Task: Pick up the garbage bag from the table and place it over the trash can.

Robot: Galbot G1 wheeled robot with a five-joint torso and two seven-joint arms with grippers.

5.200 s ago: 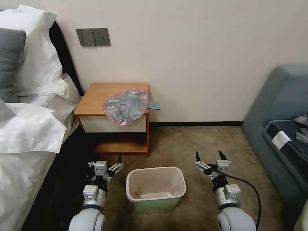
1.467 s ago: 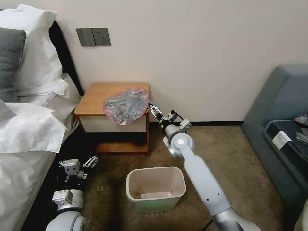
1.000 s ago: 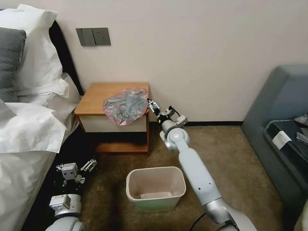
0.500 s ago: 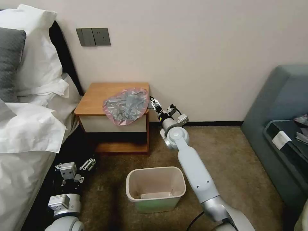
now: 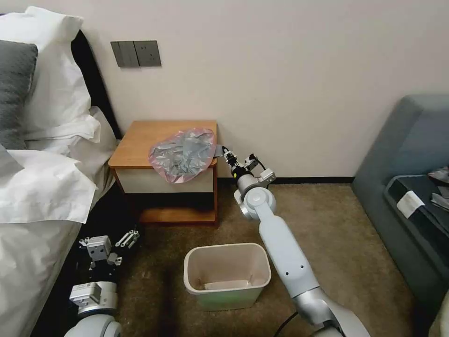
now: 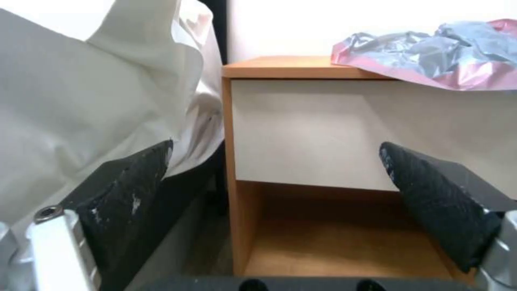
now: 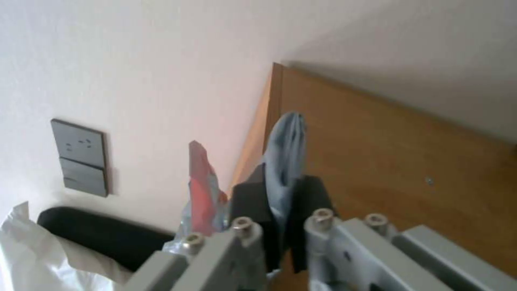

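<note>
White bed linen (image 5: 42,187) and pillows occupy the far left. The left gripper (image 5: 108,241) sits low beside the bed, near the carpet (image 5: 327,224), its black fingers (image 6: 135,178) spread well apart with nothing between them; from its wrist view it faces the white drawer front and open shelf of the nightstand.

The small square wooden nightstand (image 5: 140,140), orange-brown on top, stands against the cream wall between the bed and the right arm. A grey wall switch plate (image 5: 136,54) is mounted above it. The thin, crinkly, translucent grey garbage bag (image 5: 183,153) with a pink edge lies crumpled on the right front part of the tabletop, its pink rim drooping over the drawer front. A narrow grey tail of the bag extends past the right edge of the tabletop.

The right gripper (image 5: 226,153) is just beside that right edge, arm extended from below. In the right wrist view its dark pads (image 7: 253,202) are drawn together on the grey tail of plastic (image 7: 284,153), which stands up between them; a pink strip of the bag shows just beside.

The small cream-beige plastic trash can (image 5: 227,276), rounded-rectangular with a rolled rim, stands upright on the carpet in front of the nightstand, well apart from the bag. A blue-grey sofa (image 5: 402,187) is at the far right.
</note>
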